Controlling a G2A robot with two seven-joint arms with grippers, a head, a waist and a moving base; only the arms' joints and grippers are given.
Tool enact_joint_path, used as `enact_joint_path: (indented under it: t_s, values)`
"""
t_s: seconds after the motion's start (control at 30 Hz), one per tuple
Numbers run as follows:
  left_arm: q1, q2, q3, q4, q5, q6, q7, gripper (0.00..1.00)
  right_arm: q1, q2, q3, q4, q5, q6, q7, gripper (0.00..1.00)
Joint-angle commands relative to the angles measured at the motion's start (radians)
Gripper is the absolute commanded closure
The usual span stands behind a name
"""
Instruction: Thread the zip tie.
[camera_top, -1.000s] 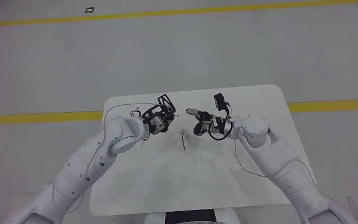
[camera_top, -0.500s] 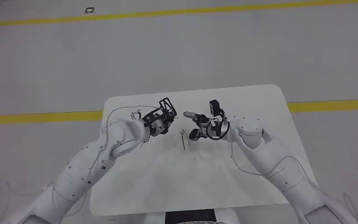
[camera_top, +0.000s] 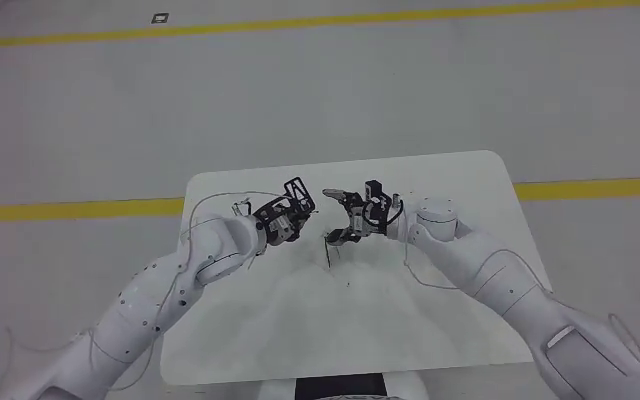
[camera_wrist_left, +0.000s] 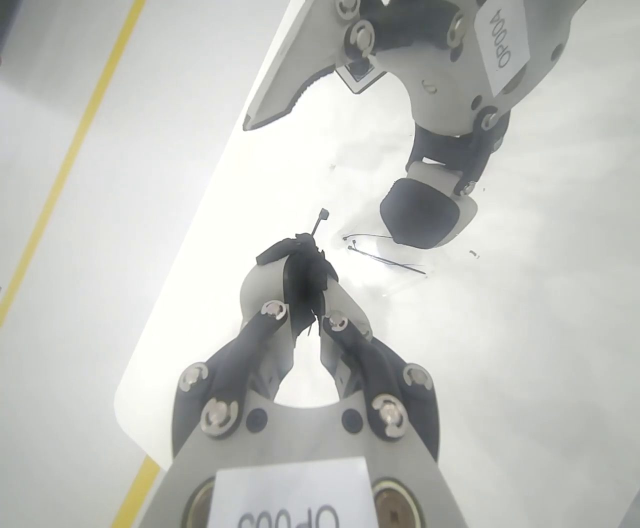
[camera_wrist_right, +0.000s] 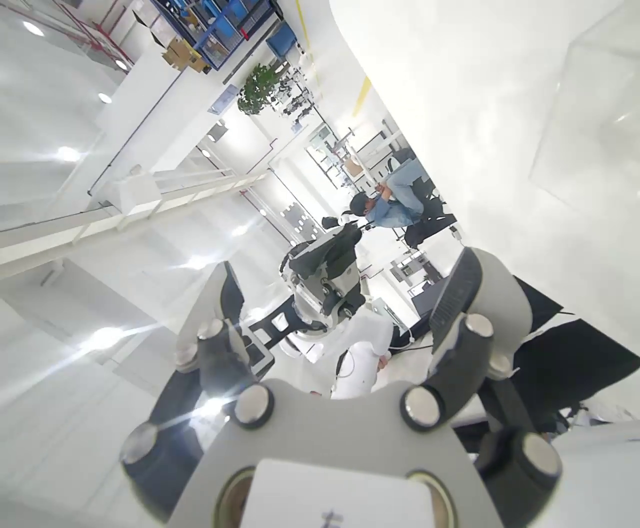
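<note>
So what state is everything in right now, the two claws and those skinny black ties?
Left gripper: shut, clamping a tie.
Held thin black plastic zip tie: pinched at the fingertips, square head sticking out, not threaded.
Right gripper: open wide, holding nothing.
Loose thin black zip tie: lying flat on the white table, ungripped, not closed into a loop.

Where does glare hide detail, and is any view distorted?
Left wrist view: the white table is washed out by glare around the thin black plastic zip tie lying on it. Right wrist view: round bright lamps flare into streaks, and straight edges bow near the borders. Top view: even light, no glare.
</note>
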Motion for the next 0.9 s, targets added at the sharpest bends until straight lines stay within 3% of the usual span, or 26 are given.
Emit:
enact_joint_path:
  t_s: [0.0,0.27,0.43,0.47,0.5,0.7,0.77,0.87]
  values:
    - [0.002,0.002,-0.004,0.002,0.001,0.000,0.003,1.00,-0.001,0.000,0.001,0.000,-0.002,0.000,0.000,0.00]
    - [0.005,0.007,0.000,0.002,0.010,0.000,0.004,1.00,-0.019,-0.004,0.013,-0.017,0.013,0.000,-0.032,0.00]
    - [0.000,0.008,0.006,0.004,0.011,0.000,0.005,1.00,-0.001,-0.011,-0.019,0.010,0.061,0.000,-0.047,0.00]
    - [-0.001,0.008,0.007,0.004,0.012,0.000,0.005,1.00,0.004,-0.012,-0.027,0.015,0.070,0.000,-0.051,0.16]
    - [-0.001,0.008,0.009,0.005,0.012,0.000,0.004,1.00,0.010,-0.012,-0.035,0.021,0.078,0.000,-0.054,0.46]
    - [-0.003,0.009,0.015,0.003,0.013,0.000,-0.004,1.00,0.046,-0.013,-0.086,0.055,0.140,0.000,-0.058,0.70]
    - [-0.003,0.009,0.015,0.003,0.013,0.000,-0.004,1.00,0.060,-0.012,-0.101,0.061,0.154,0.000,-0.061,0.84]
    - [-0.003,0.009,0.015,0.003,0.013,0.000,-0.004,1.00,0.074,-0.011,-0.117,0.063,0.172,0.000,-0.064,0.91]
